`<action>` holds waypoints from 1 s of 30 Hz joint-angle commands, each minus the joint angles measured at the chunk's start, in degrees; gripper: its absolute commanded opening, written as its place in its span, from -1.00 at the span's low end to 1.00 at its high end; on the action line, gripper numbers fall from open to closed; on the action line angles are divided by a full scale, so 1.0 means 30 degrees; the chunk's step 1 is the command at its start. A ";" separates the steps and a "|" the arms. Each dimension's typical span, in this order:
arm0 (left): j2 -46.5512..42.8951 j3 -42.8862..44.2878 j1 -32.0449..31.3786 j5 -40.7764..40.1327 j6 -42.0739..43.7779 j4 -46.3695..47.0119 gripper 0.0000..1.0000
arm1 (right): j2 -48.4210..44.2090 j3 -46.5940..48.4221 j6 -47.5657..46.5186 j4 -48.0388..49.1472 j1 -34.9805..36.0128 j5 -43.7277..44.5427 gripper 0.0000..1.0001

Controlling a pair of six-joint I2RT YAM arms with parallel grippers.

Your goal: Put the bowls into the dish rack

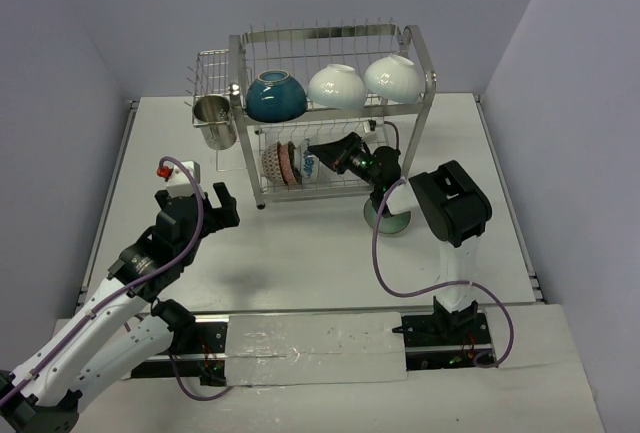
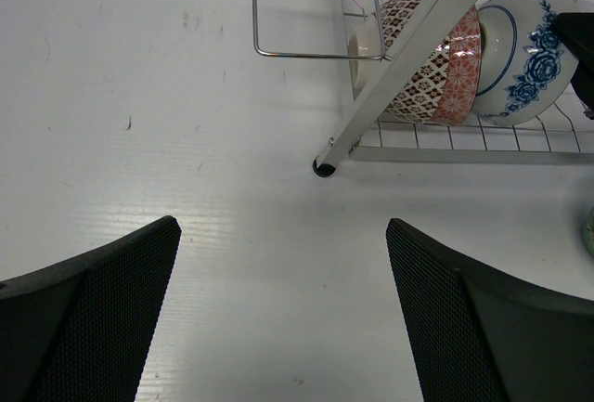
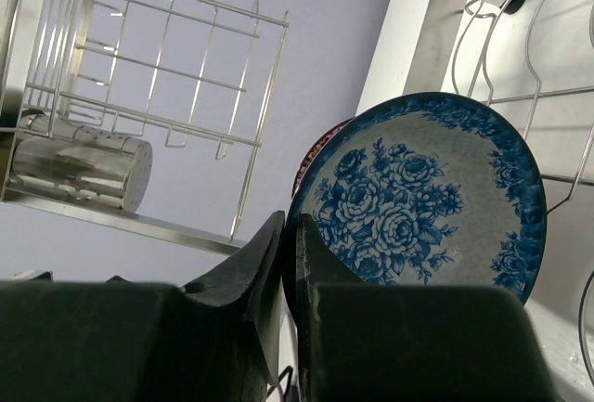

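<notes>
The dish rack point(image 1: 420, 103) stands at the back middle of the table. Its upper tier holds a teal bowl point(image 1: 275, 95) and two white bowls point(image 1: 337, 85) point(image 1: 393, 77). On the lower tier, red patterned bowls point(image 1: 281, 163) stand on edge beside a blue-white bowl point(image 1: 309, 166). My right gripper point(image 1: 323, 153) reaches into the lower tier and is shut on that bowl's rim point(image 3: 418, 198). A pale green bowl point(image 1: 390, 218) sits on the table under the right arm. My left gripper point(image 1: 200, 203) is open and empty over the table, left of the rack; its view shows the red bowls point(image 2: 432, 58).
A shiny steel cup point(image 1: 213, 119) sits by the side basket point(image 1: 210, 71) at the rack's left. A small white part with a red cap point(image 1: 170, 171) is on my left wrist. The rack's front left leg point(image 2: 323, 168) is close ahead of the left fingers.
</notes>
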 commanded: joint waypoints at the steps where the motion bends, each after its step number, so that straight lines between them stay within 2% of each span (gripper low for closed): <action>1: -0.0090 0.0205 0.0137 -0.0122 0.0064 0.0490 0.98 | 0.0141 0.0611 0.0689 0.5669 -0.0190 0.0637 -1.00; 16: -0.0061 0.0205 0.0108 -0.0151 0.0035 0.0461 0.99 | 0.0140 0.1049 0.1568 0.6256 0.0190 0.1136 -1.00; 30: -0.0178 0.0205 0.0108 -0.0181 0.0035 0.0461 0.98 | 0.0491 -0.0003 0.0690 0.6110 0.0660 0.2336 -1.00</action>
